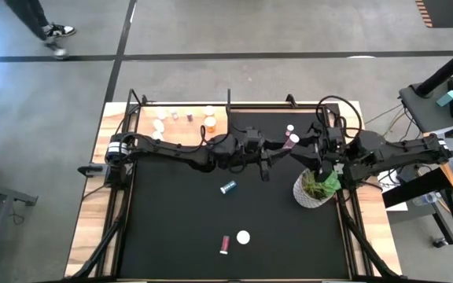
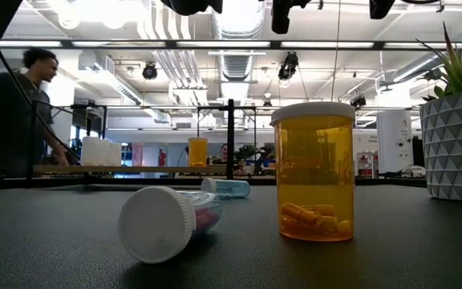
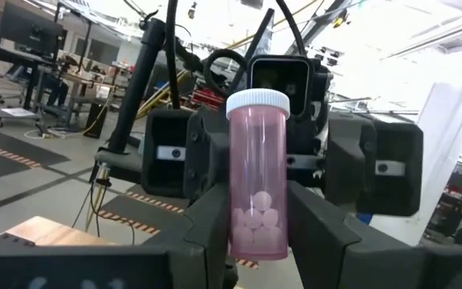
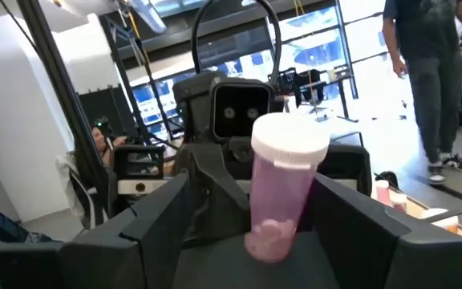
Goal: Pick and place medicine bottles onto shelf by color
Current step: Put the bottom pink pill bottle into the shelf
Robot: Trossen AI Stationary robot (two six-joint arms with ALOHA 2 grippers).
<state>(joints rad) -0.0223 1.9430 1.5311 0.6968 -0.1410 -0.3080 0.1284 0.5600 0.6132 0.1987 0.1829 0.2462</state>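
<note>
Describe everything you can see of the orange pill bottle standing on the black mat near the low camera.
The orange bottle is a translucent amber cylinder, plastic by its look, closed with a white cap. It stands upright on the black mat, with a small heap of yellow oblong pills at its bottom. Nothing touches it; a white-capped bottle lies on its side close beside it, apart.

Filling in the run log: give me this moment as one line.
phase: likely handover | left claw: shut on pink bottle | right claw: open around it
</note>
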